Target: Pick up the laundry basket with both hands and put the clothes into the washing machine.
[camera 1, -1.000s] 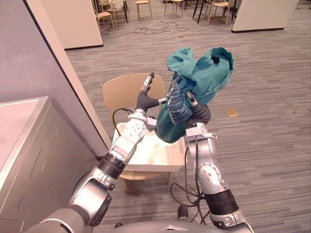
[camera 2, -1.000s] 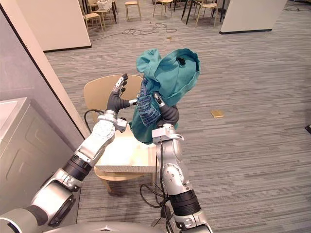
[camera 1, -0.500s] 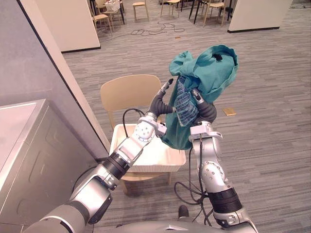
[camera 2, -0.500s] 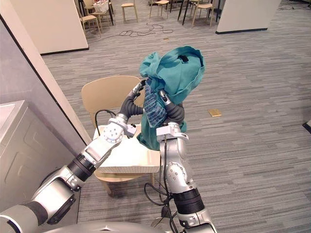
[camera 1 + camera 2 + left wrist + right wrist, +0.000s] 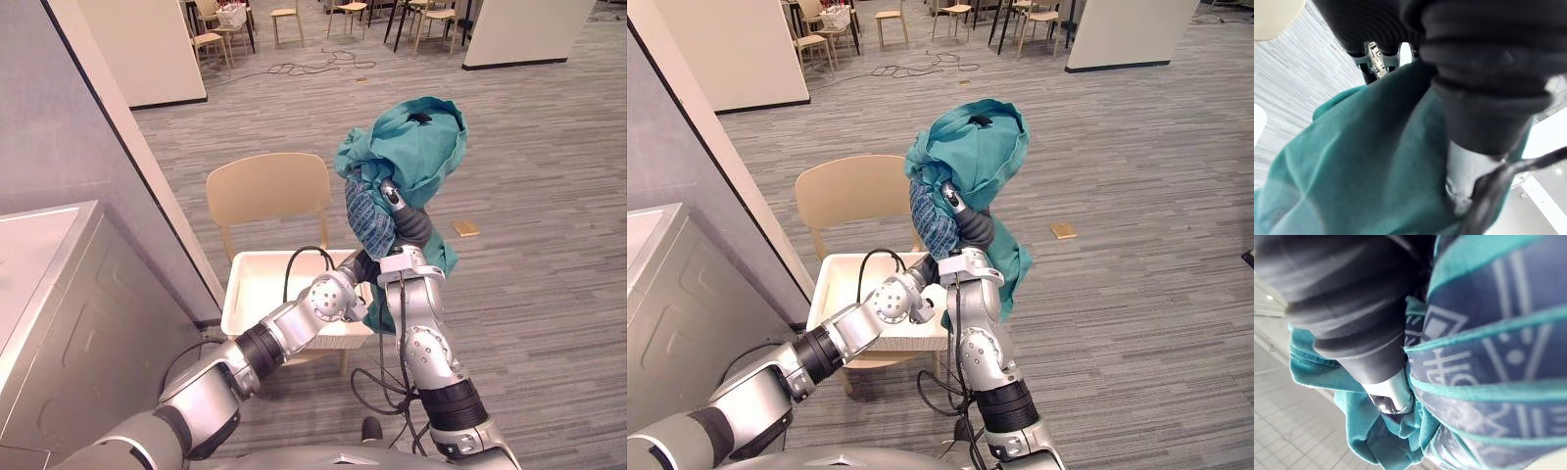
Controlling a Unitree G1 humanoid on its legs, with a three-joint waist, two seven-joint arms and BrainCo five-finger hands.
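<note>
The right robot hand is gripping the clothes, holding them high above the basket on the chair. The left robot hand is reaching under the bundle, near the basket's rim; its grip I cannot tell. It should be gathering the hanging tail before swinging to the washer. A second ago it was raised beside the clothes.

The right hand is mostly buried under the draped teal fabric garment and the blue patterned woven cloth — its grip is closed on them. Just below it, the left hand sits behind the teal folds, its grip unreadable. Under the left hand, one corner of the white rectangular plastic basket is covered — and the basket hides the seat of the pale wooden chair.
</note>
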